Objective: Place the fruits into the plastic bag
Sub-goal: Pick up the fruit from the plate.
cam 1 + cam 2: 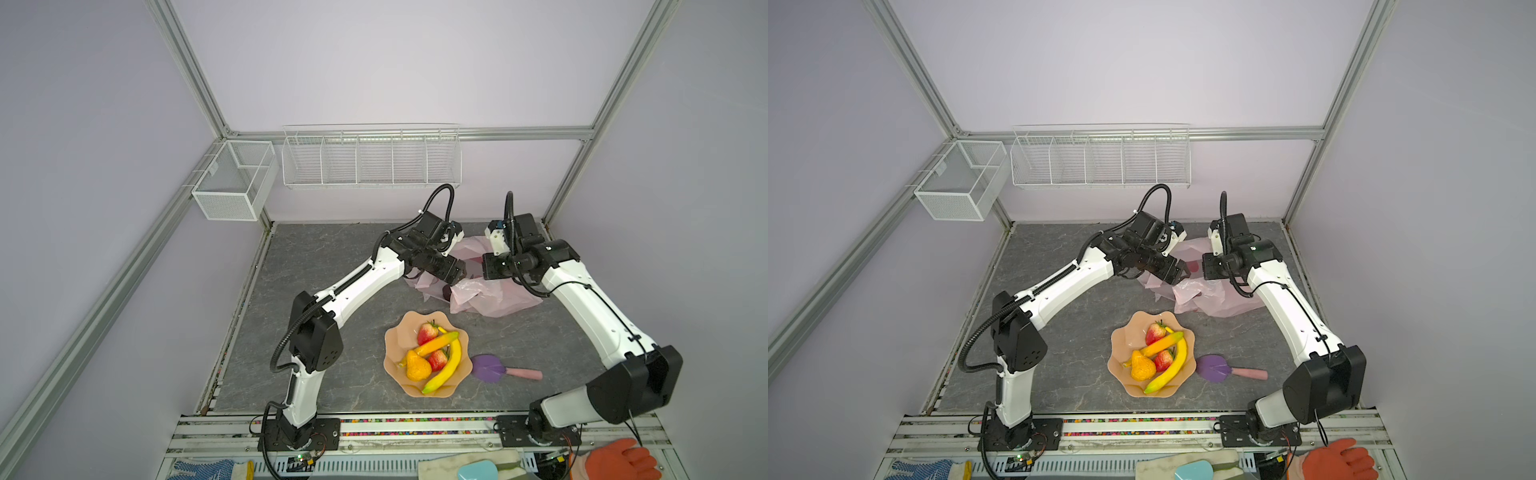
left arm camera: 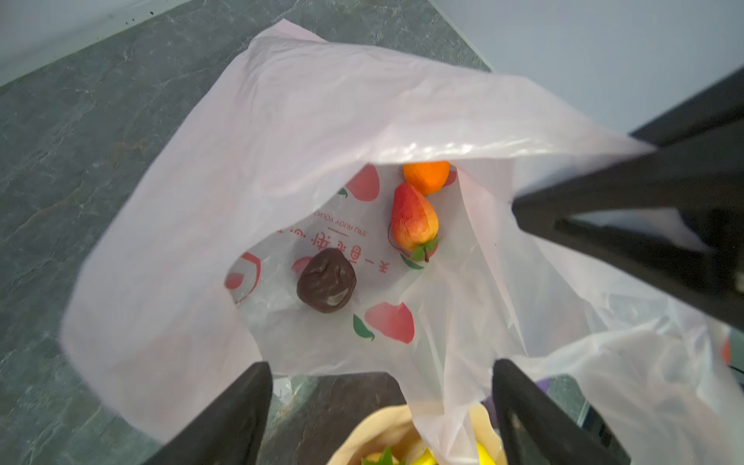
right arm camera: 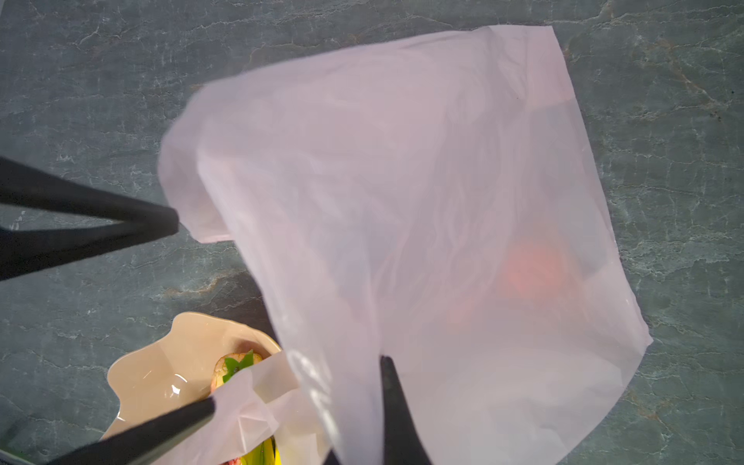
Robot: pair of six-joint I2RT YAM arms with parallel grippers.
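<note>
Hovering over the mouth of the bag [image 2: 322, 120], the left tool [image 2: 380, 364] has its jaws spread and holds nothing. Nearer the arm bases, the bowl [image 1: 397, 340] on the tabletop [image 1: 332, 270] holds two bananas [image 1: 446, 365], two strawberries [image 1: 428, 332] and a pear [image 1: 417, 368]. The bag lies beyond the bowl, toward the far edge. Inside it rest a dark fruit [image 2: 327, 280] and, apart from that, a red fruit [image 2: 414, 221] just beside a tangerine [image 2: 426, 177]. At right, the right tool [image 3: 385, 364], jaws pressed together, pinches the bag's film near the rim and holds the mouth raised.

Step in hand, as judged: a release over the bag, with three fruits in and five left in the bowl. The next move calls for the left tool to reach the bowl and close on one fruit, probably a top-lying banana, with the right tool holding the mouth up.

Writing: red print inside the bag reads "YOUR LIFE", upside down in the left wrist view. The word before it is partly hidden, and the larger characters below cannot be read.
</note>
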